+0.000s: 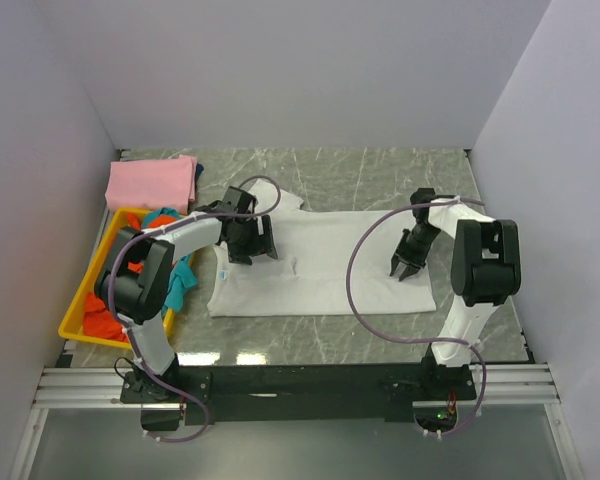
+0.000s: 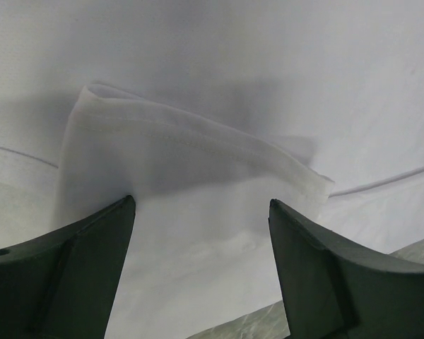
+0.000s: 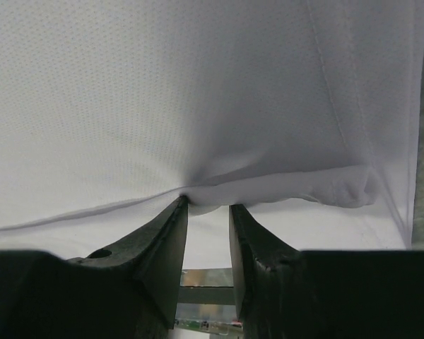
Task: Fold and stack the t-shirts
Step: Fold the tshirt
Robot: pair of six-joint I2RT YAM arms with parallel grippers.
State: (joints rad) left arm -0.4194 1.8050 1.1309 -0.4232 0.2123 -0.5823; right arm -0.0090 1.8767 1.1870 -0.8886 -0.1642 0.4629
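Grey marbled table [image 1: 380, 170], boxed in by plain pale walls [image 1: 280, 70] on three sides. White t-shirt [image 1: 320, 265] lies spread flat mid-table. Left gripper [image 1: 252, 245] sits over its left end, jaws wide, a folded-over sleeve between them, nothing clamped. Right gripper [image 1: 408, 268] is at the shirt's right end, jaws narrow, part open at a fold of the white cloth. Pink t-shirt [image 1: 152, 183] lies folded at the far left. Just in front of it, the yellow tray [image 1: 80, 310] holds orange-red [image 1: 100, 320] and teal [image 1: 180, 280] shirts.
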